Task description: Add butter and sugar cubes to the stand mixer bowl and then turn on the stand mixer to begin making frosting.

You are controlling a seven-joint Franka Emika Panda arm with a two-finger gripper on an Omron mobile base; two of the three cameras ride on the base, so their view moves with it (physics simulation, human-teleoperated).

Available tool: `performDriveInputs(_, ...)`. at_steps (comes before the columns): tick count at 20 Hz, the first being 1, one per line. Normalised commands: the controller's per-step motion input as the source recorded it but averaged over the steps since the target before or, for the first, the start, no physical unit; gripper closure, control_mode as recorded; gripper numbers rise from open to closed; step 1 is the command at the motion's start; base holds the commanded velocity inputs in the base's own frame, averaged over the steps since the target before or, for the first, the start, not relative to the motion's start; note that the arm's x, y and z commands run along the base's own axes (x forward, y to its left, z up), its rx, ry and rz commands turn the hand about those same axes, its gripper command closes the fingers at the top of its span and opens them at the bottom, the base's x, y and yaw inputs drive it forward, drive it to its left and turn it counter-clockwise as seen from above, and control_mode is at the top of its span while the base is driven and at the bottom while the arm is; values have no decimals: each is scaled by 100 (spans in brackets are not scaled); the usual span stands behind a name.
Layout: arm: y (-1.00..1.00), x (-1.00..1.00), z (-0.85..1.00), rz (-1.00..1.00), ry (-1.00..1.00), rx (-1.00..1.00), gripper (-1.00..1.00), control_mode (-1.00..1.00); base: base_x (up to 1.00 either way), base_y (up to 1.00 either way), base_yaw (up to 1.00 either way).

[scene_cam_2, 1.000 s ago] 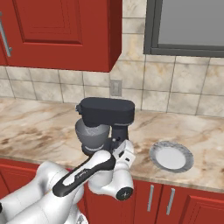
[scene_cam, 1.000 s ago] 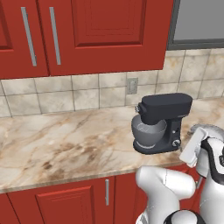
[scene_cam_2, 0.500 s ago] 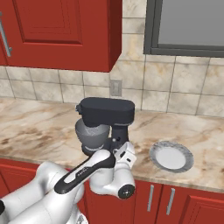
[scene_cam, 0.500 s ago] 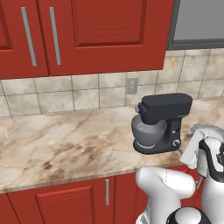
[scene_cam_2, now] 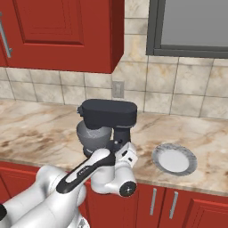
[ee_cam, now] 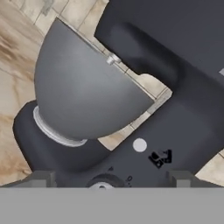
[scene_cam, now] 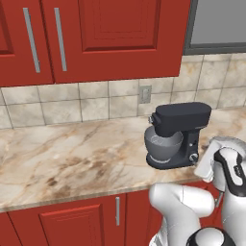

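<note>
Hardly a twitch since a second ago: the arm holds at the near edge of the counter (scene_cam: pixel 72 158), and the stand mixer (scene_cam: pixel 180 134) and the plate (scene_cam_2: pixel 174 159) sit where they were. The gripper (ee_cam: pixel 109 177) is spread wide with nothing between its tips, pressed close to the mixer's column, where a small round knob (ee_cam: pixel 101 185) peeks up at the bottom of the hand view. The stand mixer bowl (ee_cam: pixel 83 98) rests on the mixer's flat base under the bulky head, a deep rounded grey metal shell on a narrow ringed foot; what lies inside it cannot be told. To the right of the mixer, the flat round grey plate has a darker speckled rim and lies bare. The counter is glossy beige marble with brown veins, backed by square tan tiles and red panelled cabinets (scene_cam: pixel 96 38).
</note>
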Motion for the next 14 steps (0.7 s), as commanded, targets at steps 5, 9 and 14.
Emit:
performDriveInputs(5,0,19,-14,-1,7,4,-100,-100,0,0,0)
performDriveInputs(9,0,13,-22,0,6,4,-100,-100,0,0,0)
performDriveInputs(14,0,6,-17,-1,1,4,-100,-100,0,0,0)
